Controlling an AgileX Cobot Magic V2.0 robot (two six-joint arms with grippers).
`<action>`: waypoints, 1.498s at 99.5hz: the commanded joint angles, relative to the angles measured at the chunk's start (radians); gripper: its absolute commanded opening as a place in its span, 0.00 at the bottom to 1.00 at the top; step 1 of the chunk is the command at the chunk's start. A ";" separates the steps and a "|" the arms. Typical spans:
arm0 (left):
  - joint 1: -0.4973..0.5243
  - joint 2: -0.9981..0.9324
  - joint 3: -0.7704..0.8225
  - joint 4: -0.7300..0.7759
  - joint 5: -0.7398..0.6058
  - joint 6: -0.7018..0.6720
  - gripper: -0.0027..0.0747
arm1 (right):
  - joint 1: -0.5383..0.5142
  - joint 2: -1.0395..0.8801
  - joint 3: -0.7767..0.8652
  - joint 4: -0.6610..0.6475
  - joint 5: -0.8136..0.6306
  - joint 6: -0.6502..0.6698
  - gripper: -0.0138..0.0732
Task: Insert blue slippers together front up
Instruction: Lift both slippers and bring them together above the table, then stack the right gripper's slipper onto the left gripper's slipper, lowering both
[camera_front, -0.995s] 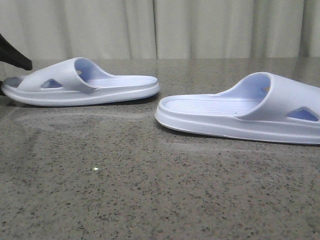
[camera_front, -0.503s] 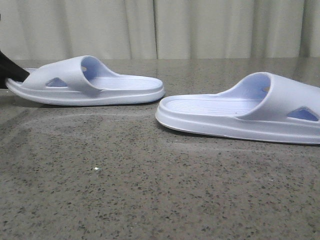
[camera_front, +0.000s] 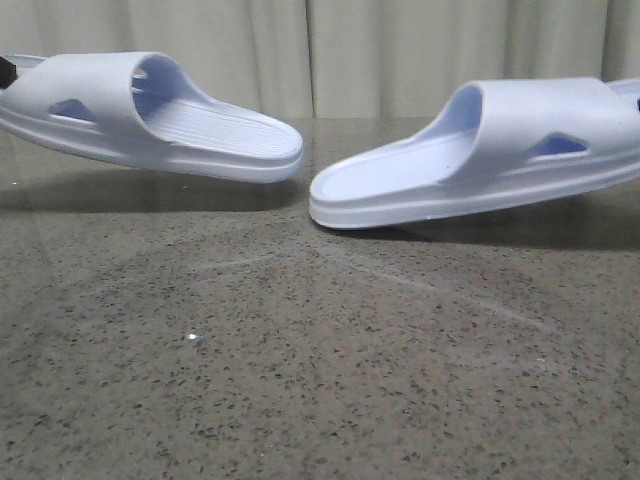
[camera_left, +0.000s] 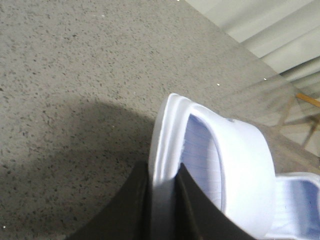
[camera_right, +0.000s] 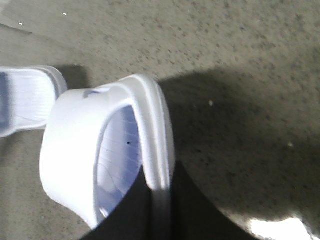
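Observation:
Two pale blue slippers are held up by their toe ends, heels pointing at each other near the table's middle. The left slipper (camera_front: 150, 115) hangs clear of the table, heel sloping down. My left gripper (camera_left: 164, 195) is shut on its sole rim beside the strap (camera_left: 245, 165). The right slipper (camera_front: 480, 150) is tilted toe-high, its heel (camera_front: 335, 205) at or just above the table. My right gripper (camera_right: 161, 200) is shut on its sole rim beside the strap (camera_right: 70, 145). In the front view only a dark sliver of the left gripper (camera_front: 5, 70) shows.
The grey speckled stone table (camera_front: 300, 380) stretches in front of the slippers. A pale curtain (camera_front: 400, 50) hangs behind the table. Each wrist view shows the other slipper's heel, in the left wrist view (camera_left: 300, 200) and in the right wrist view (camera_right: 27, 100).
Both slippers were lying flat on the table. The left one has risen clear of it. The right one's toe end has swung up while its heel stays low.

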 joint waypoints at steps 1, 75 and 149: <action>0.024 -0.041 -0.025 -0.066 0.083 -0.002 0.05 | -0.009 -0.019 -0.057 0.142 0.058 -0.044 0.04; 0.012 -0.041 -0.025 -0.176 0.274 -0.038 0.05 | 0.073 0.071 -0.159 0.271 0.128 -0.116 0.04; -0.198 -0.041 -0.025 -0.262 0.274 -0.062 0.05 | 0.293 0.278 -0.162 0.416 0.089 -0.264 0.04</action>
